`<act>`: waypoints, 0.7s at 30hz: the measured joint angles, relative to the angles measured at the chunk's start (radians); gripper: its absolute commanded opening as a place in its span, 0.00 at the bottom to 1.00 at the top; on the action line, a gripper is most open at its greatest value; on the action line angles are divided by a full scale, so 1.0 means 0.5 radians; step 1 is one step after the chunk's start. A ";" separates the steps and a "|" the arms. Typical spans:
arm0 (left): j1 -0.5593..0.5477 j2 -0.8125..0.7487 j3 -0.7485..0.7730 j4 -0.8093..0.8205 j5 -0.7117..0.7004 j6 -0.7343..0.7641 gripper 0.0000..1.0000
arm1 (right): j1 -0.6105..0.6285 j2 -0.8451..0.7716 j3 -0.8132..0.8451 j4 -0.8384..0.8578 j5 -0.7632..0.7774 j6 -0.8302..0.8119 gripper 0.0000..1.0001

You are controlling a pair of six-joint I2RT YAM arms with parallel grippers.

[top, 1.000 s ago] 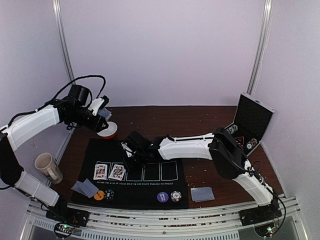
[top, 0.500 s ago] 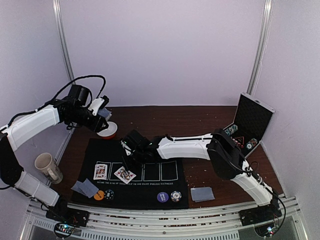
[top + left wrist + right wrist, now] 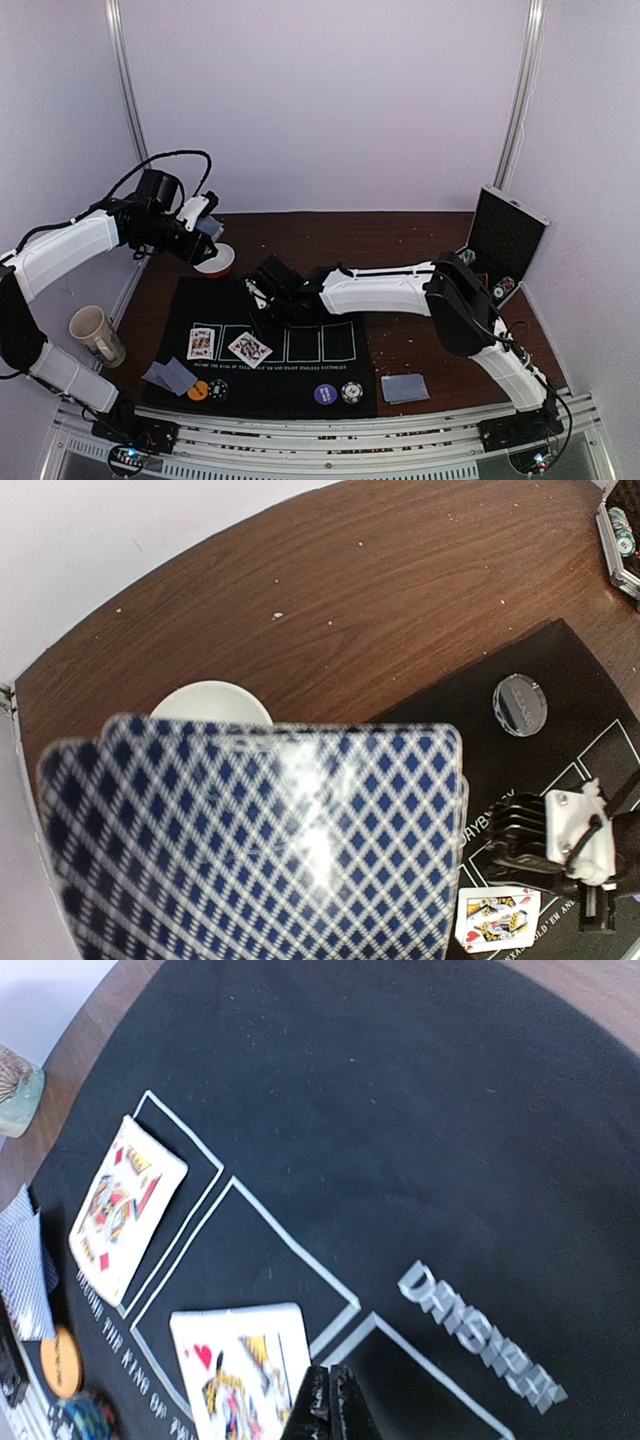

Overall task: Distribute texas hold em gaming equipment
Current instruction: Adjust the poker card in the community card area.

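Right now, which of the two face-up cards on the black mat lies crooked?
The right-hand card, next to the right gripper: it lies tilted, while the left-hand card sits straight in its outlined box.

Printed in white capitals along the near border of the black mat point(image 3: 420, 1110), as read from the right wrist view: "THE KING OF", the rest cut off. Same print line point(image 3: 265, 366) too small to make out from above. Further in, grey block letters point(image 3: 480, 1335) starting "DA", remainder blurred. On the left face card point(image 3: 127, 1210), red diamond pips; on the nearer face card point(image 3: 240, 1375), a red heart. Corner letters unclear.
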 measured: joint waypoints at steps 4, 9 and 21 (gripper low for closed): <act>0.000 0.000 0.000 0.000 0.001 0.000 0.41 | 0.005 -0.184 -0.183 -0.021 0.035 -0.009 0.00; 0.000 0.000 0.000 0.000 0.001 0.000 0.41 | 0.031 -0.230 -0.273 -0.055 0.076 -0.018 0.00; 0.000 0.000 0.000 0.000 0.001 0.001 0.41 | 0.146 -0.227 -0.362 -0.139 0.027 -0.023 0.00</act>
